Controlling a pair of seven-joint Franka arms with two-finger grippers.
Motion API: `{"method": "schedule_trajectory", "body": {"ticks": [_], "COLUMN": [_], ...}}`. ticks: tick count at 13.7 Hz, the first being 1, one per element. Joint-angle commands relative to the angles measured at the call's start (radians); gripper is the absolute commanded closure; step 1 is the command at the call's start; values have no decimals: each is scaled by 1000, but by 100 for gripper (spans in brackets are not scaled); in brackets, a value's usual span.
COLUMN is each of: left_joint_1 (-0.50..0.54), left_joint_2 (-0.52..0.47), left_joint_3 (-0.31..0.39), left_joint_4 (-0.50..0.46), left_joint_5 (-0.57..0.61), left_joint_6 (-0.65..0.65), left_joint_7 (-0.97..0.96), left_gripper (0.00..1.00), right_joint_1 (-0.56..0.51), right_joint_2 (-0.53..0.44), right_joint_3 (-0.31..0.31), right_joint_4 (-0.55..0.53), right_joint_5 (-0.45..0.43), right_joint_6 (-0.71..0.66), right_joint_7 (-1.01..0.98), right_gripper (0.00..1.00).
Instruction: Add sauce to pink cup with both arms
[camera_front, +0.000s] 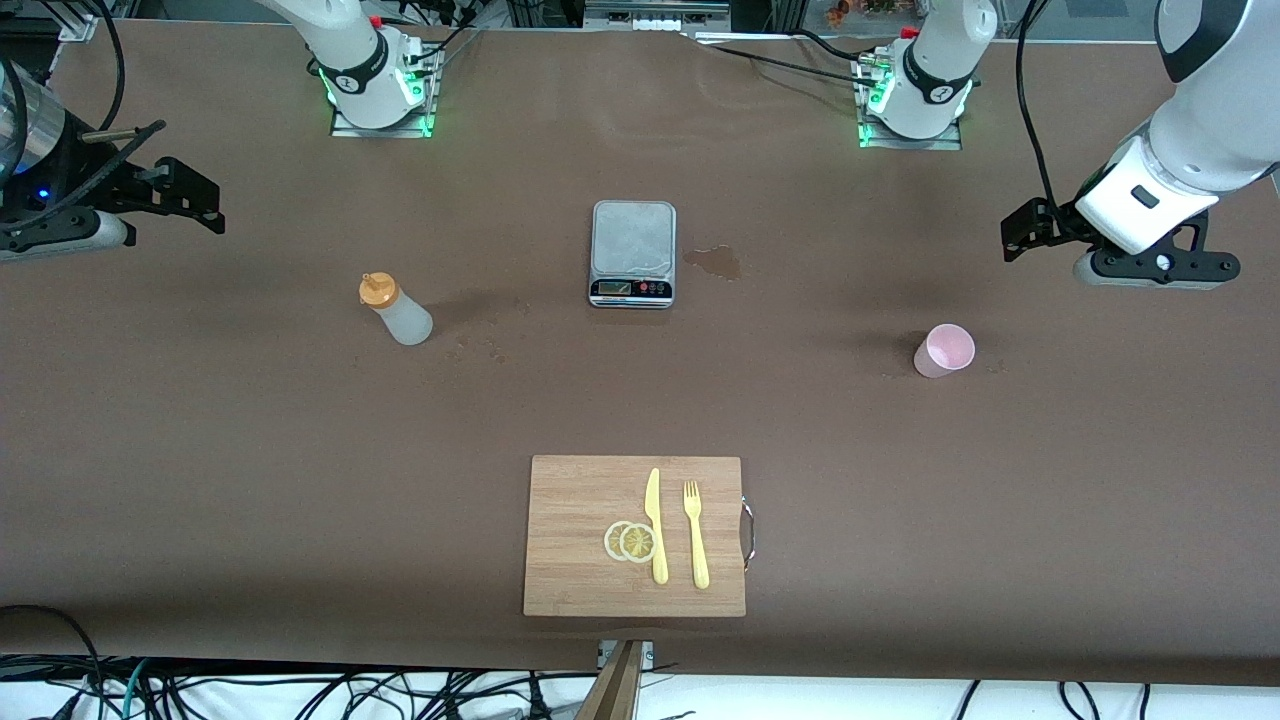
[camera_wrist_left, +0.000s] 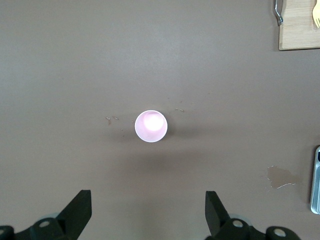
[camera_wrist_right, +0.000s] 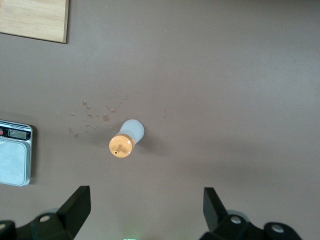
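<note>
Brown table (camera_front: 200, 450): bare surface surrounds the sauce (camera_front: 396, 309) and the cup (camera_front: 943, 350), each standing upright and well apart from the scale (camera_front: 633, 253) between them and from the board (camera_front: 635, 535) at the table's edge nearest the front camera. Left gripper (camera_wrist_left: 148, 212) hangs above the table near the cup, fingers spread wide, holding nothing. Right gripper (camera_wrist_right: 147, 212) hangs near the sauce, likewise wide open and empty. A small spill (camera_front: 714, 262) lies beside the scale.
</note>
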Motion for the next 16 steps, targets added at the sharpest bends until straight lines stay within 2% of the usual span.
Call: {"method": "schedule_trajectory", "body": {"ticks": [1,7,10,13,16], "left_joint_1": [0,0,29,84,124], "left_joint_2": [14,25,102,177,195], "left_joint_3": [0,0,6,6,6], "left_joint_4": [32,29,12,-9,-149], "left_joint_5": [-11,-11,34,55,67], "left_joint_6": [-26,-27,-44,81,280], "left_joint_7": [-7,-5,48,73,73], "left_gripper": [0,0,0,0,1], "right_joint_1": [2,2,2,2,2], "right_joint_2": [-7,-7,-7,-6,-6], "right_joint_3": [2,1,1,1,1], "right_joint_4": [12,12,12,12,12], "right_joint_5": [-3,3,3,3,3], "right_joint_6": [-16,-16,-16,-16,-16], "right_joint_7": [6,5,5,5,5], "right_gripper": [0,0,0,0,0]}}
